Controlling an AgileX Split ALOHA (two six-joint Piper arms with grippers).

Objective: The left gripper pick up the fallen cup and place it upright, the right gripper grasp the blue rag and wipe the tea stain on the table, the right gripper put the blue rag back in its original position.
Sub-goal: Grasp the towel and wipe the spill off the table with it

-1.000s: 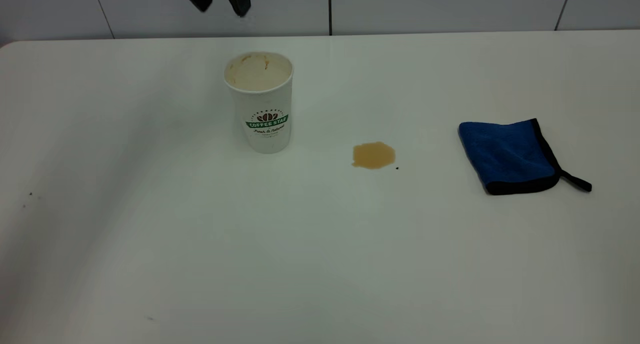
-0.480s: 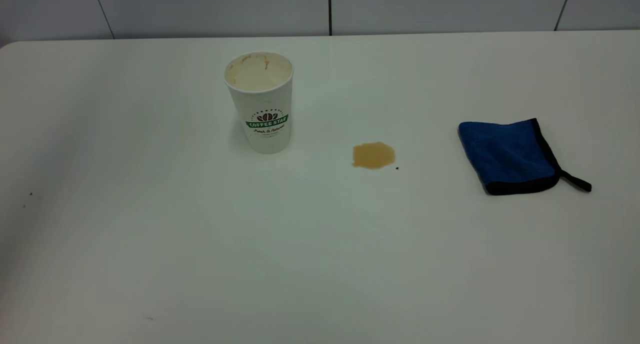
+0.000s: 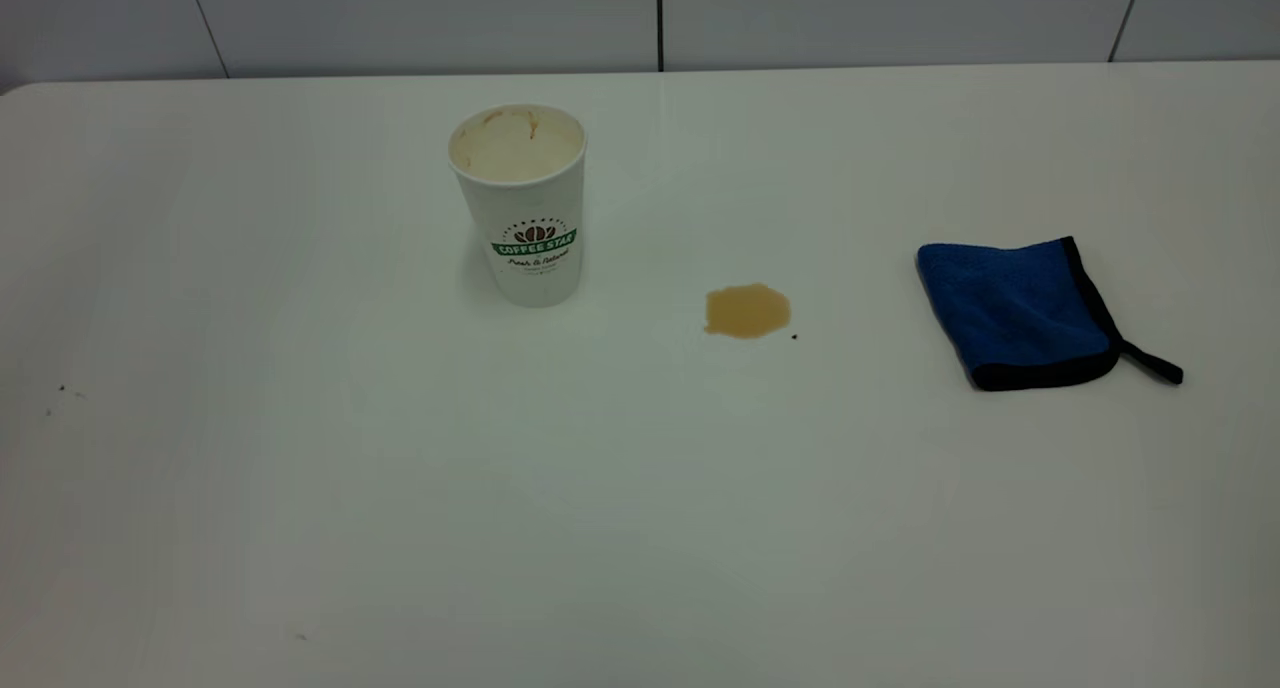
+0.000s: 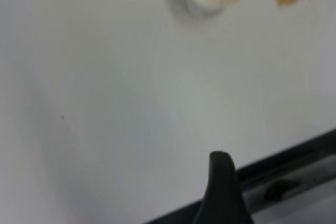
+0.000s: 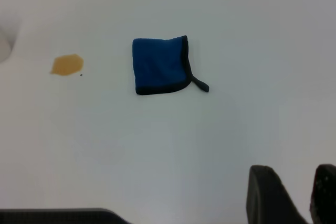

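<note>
The cup (image 3: 520, 203) stood upright toward the rear left of the tabletop (image 3: 500, 488), mouth up, its green banner facing the exterior camera. The tea stain (image 3: 747, 311) lay to its right and nearer the front with a tiny dark speck (image 3: 794, 336) just beside it, and the blue rag (image 3: 1015, 310) lay flat well apart farther right, its black loop tab pointing toward the right edge. The left gripper (image 4: 223, 192) hung over the tabletop's edge with one finger showing, jaw state impossible to tell, while the right gripper (image 5: 294, 195) hovered away from the rag, jaws released; open tabletop lay between everything.
</note>
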